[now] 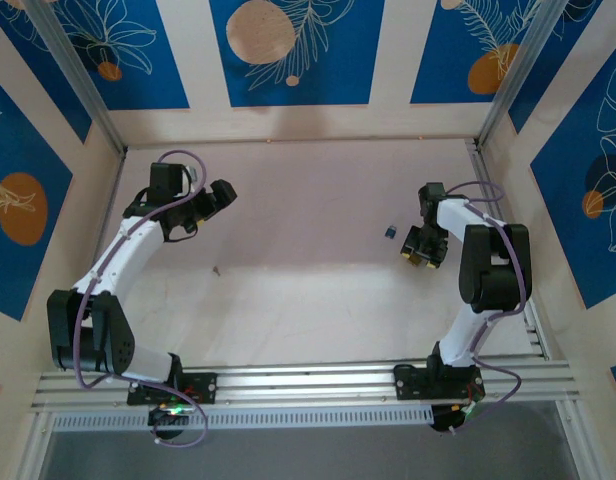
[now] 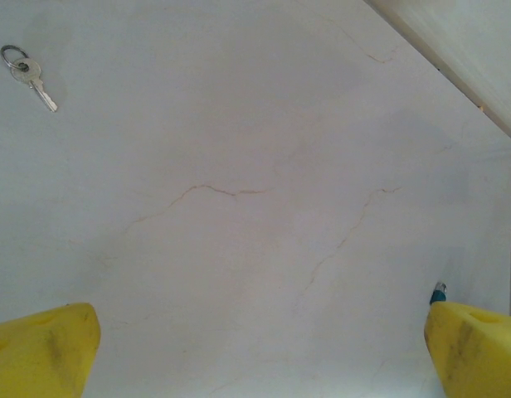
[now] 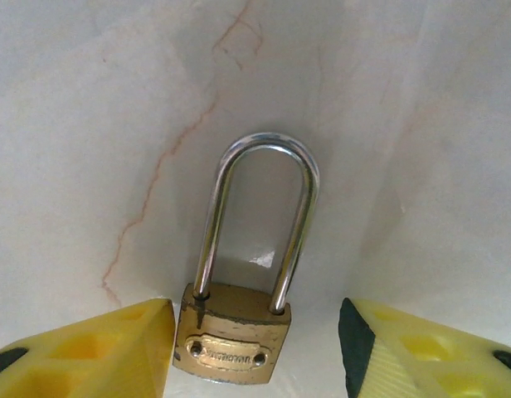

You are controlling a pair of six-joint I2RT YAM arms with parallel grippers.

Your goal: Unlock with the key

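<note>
A tiny dark blue padlock lies on the pale table just left of my right gripper [image 1: 418, 252]. In the right wrist view a brass padlock [image 3: 232, 342] with a long silver shackle lies flat between the yellow fingers of the right gripper [image 3: 255, 332]. The jaws stand open around its body; the left finger [image 3: 98, 352] is close against it and the right finger [image 3: 421, 352] is well apart. My left gripper [image 1: 225, 195] hovers at the back left, wide open [image 2: 260, 348] over bare table.
A plain silver key on a ring [image 2: 27, 73] lies on the table at the far left of the left wrist view. The back wall's edge [image 2: 455, 58] runs along that view's upper right. Walls enclose the table [image 1: 308, 300] on three sides.
</note>
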